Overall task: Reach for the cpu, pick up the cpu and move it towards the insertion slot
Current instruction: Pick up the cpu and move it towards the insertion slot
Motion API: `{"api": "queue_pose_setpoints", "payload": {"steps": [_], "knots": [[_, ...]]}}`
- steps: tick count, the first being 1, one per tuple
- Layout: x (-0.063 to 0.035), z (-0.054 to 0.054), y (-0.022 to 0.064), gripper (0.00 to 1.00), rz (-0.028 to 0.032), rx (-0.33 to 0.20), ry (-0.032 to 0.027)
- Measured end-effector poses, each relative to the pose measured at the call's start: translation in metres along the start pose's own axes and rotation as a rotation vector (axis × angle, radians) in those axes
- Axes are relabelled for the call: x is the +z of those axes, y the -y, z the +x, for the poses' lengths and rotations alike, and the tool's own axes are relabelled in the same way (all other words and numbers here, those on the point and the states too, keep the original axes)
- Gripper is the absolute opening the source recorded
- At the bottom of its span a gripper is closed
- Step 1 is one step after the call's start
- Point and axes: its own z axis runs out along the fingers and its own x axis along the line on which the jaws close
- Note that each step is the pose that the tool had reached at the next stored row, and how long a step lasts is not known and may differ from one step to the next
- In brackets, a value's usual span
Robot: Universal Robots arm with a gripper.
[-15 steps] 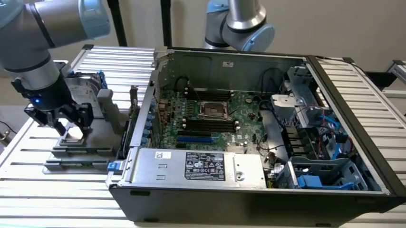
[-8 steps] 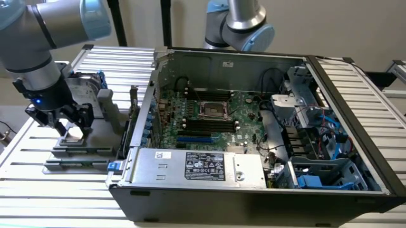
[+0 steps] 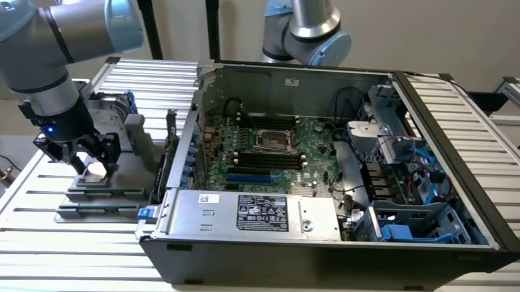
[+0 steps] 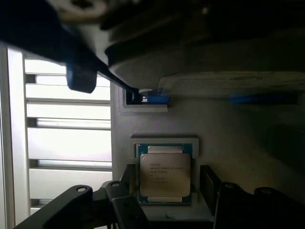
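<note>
Cpu [image 4: 164,174]: flat square chip with a dull silver metal lid and a few lines of fine print on top, too small to read. A thin green board edge shows around the lid. It lies flat, lid up, in a shallow square pocket of a pale grey holder [image 4: 157,124].

My jaws are spread, one dark tip on either side of the cpu, straddling it w/o pinching; the chip sits in its pocket, not lifted. In the exterior view the jaws hang low over that holder [image 3: 97,190], at the view's left.

The holder stands on the white slatted bench [image 3: 49,243]. Just behind it is an upright silver hard drive [image 3: 109,109] w/ a blue-edged bracket.

At the exterior view's right of the holder lies an open PC case [image 3: 455,140] on its side. Inside is a green circuit board [image 3: 313,146], and on it the insertion slot [image 3: 274,139]: square silver frame, dark centre, well apart from the cpu. Long black memory slots [image 3: 268,161] run just beside the slot. A labelled silver power supply [image 3: 252,213] sits along the case's near edge. A 2nd arm [image 3: 313,30] shows behind the case.
</note>
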Motion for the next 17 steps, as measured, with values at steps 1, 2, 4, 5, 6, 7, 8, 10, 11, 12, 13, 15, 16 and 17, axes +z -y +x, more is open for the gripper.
{"api": "queue_pose_setpoints", "payload": {"steps": [1, 2, 4, 5, 6, 7, 8, 10, 11, 12, 13, 15, 16, 17], "knots": [[0.0001, 0.0000, -0.0001, 0.65, 0.0004, 0.000, -0.0002], [0.0002, 0.0000, -0.0001, 0.65, 0.0005, 0.000, -0.0004], [0.0004, 0.0000, -0.0002, 0.65, 0.0004, 0.000, -0.0002], [0.0006, 0.0000, -0.0002, 0.65, 0.0004, 0.000, -0.0001], [0.0006, 0.0001, -0.0003, 0.65, 0.0004, 0.000, -0.0002], [0.0007, 0.0002, -0.0003, 0.65, 0.0004, 0.000, -0.0001], [0.0008, 0.0003, -0.0003, 0.65, 0.0003, 0.000, 0.0001], [0.0008, 0.0009, -0.0003, 0.65, 0.0004, 0.000, -0.0002], [0.0009, 0.0011, -0.0004, 0.65, 0.0004, 0.000, -0.0001], [0.0010, 0.0014, -0.0004, 0.65, 0.0004, 0.000, -0.0001], [0.0011, 0.0016, -0.0004, 0.65, 0.0004, 0.000, 0.0000], [0.0011, 0.0020, -0.0004, 0.65, 0.0004, 0.000, -0.0002], [0.0011, 0.0021, -0.0004, 0.65, 0.0004, 0.000, -0.0001], [0.0011, 0.0021, -0.0004, 0.65, 0.0004, 0.000, -0.0001]]}}
